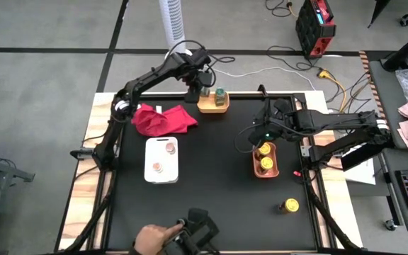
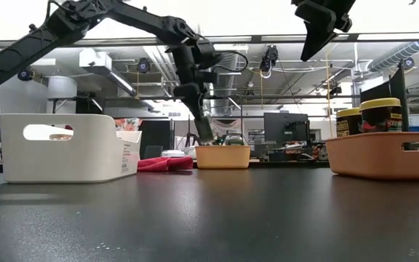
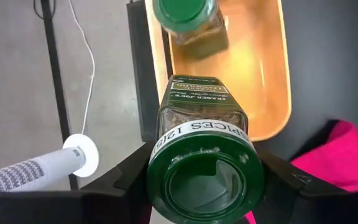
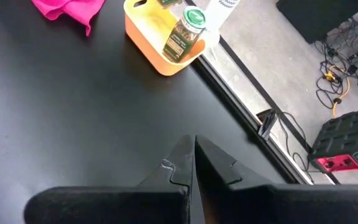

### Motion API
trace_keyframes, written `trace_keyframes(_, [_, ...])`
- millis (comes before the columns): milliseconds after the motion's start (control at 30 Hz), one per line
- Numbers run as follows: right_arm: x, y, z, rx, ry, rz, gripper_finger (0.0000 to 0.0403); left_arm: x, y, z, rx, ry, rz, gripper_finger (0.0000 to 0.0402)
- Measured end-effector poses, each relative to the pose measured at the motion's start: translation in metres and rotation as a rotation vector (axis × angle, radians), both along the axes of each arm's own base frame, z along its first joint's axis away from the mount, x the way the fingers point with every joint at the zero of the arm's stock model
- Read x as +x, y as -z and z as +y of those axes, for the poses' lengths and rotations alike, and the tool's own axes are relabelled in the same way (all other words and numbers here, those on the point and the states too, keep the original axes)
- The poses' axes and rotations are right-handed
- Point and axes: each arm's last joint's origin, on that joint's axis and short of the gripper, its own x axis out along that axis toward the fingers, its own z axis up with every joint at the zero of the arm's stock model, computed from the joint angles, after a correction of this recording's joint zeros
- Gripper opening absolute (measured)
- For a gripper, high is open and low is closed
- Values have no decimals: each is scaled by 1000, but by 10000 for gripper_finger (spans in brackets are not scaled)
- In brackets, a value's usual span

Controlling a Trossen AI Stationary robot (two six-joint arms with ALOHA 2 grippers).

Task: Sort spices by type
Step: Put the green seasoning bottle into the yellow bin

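Green-lidded jar (image 3: 201, 143) sits pinched in my left pincer (image 3: 204, 177), held over the yellow tray (image 1: 213, 104) at the tabletop's (image 1: 211, 184) far edge; a second green-lidded jar (image 1: 219, 95) already stands in that tray. My right pincer (image 4: 193, 163) is pressed together, gripping nothing, hanging above the orange tray (image 1: 265, 170), which has two yellow jars (image 1: 265, 157). A third yellow jar (image 1: 290, 206) lies loose near the front right. Two pinkish jars (image 1: 163, 157) rest in the white tray (image 1: 161, 177), beside the red cloth (image 1: 163, 118).

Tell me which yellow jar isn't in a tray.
The yellow jar alone on the black mat, near the table's front right; the other two sit in the orange tray.
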Motion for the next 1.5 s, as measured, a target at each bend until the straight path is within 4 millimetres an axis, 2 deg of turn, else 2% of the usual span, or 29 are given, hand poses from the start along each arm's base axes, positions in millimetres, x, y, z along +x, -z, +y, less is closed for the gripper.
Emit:
trace_keyframes(200, [0, 2, 0, 3, 6, 2, 9, 4, 12, 3, -21, 0, 18, 178])
trace_keyframes(533, [0, 4, 0, 3, 6, 6, 9, 1, 13, 1, -75, -87, 17, 178])
trace_keyframes(1167, [-1, 14, 0, 15, 30, 24, 9, 4, 18, -3, -188, -141, -43, 178])
trace_keyframes(1500, [-2, 16, 0, 15, 30, 30, 9, 3, 43, -3, -213, -161, -7, 178])
